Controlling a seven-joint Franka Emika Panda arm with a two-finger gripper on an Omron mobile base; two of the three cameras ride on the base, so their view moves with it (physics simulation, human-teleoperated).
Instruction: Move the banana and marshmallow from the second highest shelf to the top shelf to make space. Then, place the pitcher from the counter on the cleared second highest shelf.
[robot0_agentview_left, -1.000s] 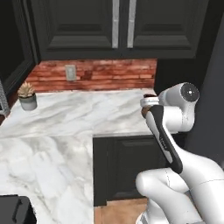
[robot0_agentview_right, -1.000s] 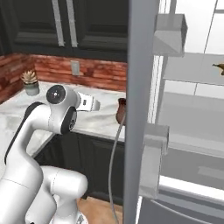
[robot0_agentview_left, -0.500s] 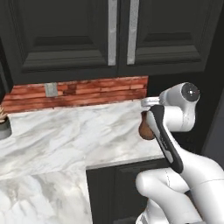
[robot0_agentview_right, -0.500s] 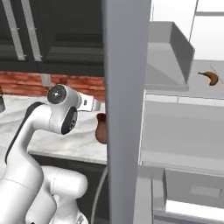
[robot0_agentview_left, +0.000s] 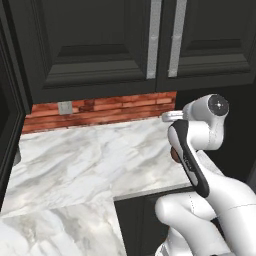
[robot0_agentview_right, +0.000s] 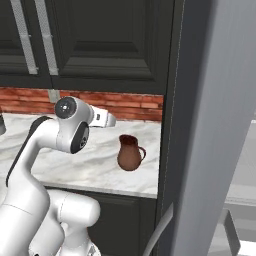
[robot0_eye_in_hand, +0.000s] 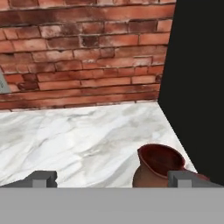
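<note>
The gripper (robot0_eye_in_hand: 111, 179) has its jaws wide apart and empty, the pitcher (robot0_eye_in_hand: 158, 168) just beyond the one tip. It stands upright on the counter (robot0_agentview_right: 100, 165) near the brick wall (robot0_eye_in_hand: 83, 52), handle toward the grey shelf wall (robot0_agentview_right: 200, 150). It looks stiff, weighty and breakable; I'd grip across the neck

Even, soft rendered light; sharp pictures, faint shadows, no glare.
</note>
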